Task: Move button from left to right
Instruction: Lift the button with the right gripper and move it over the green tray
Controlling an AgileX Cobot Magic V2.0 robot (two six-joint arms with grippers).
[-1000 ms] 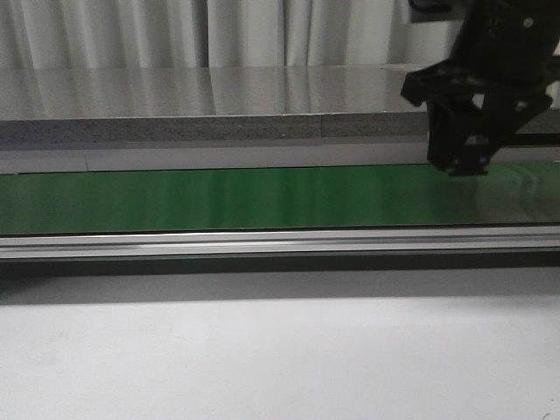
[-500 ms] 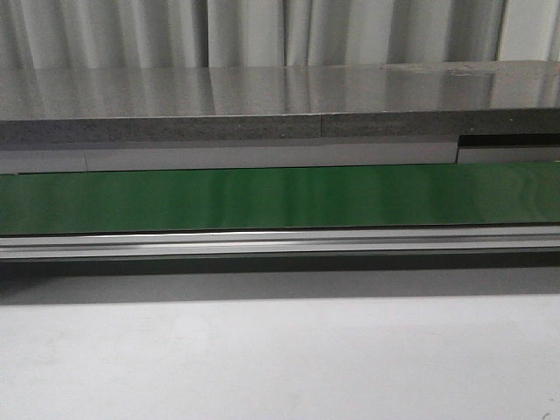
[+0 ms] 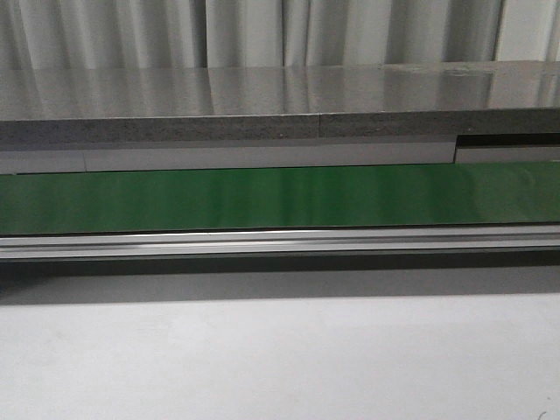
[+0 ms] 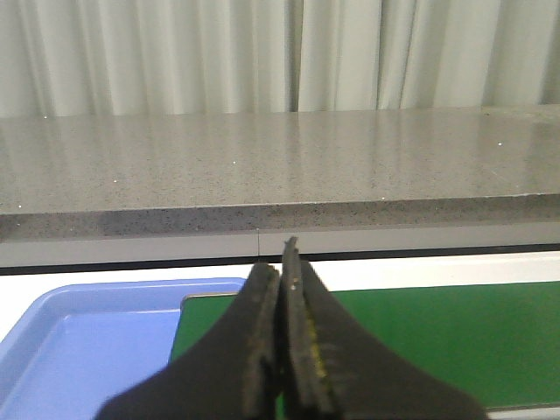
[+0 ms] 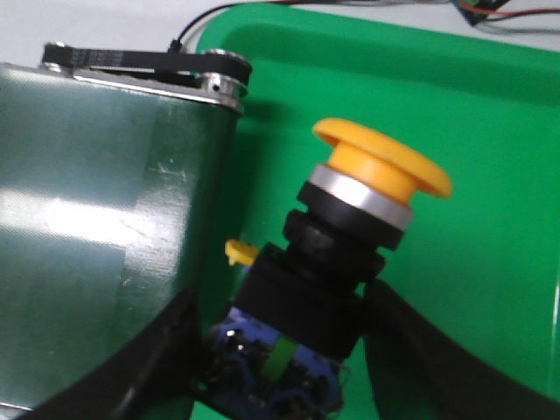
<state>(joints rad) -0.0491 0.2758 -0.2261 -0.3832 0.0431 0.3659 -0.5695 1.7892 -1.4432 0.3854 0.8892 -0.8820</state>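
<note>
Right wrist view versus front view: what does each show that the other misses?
Only the right wrist view shows the button, yellow-orange head up, clamped between the right gripper fingers over a green tray. Only the front view shows the grey counter and the curtain; no arm appears there. Both show the green conveyor belt.
</note>
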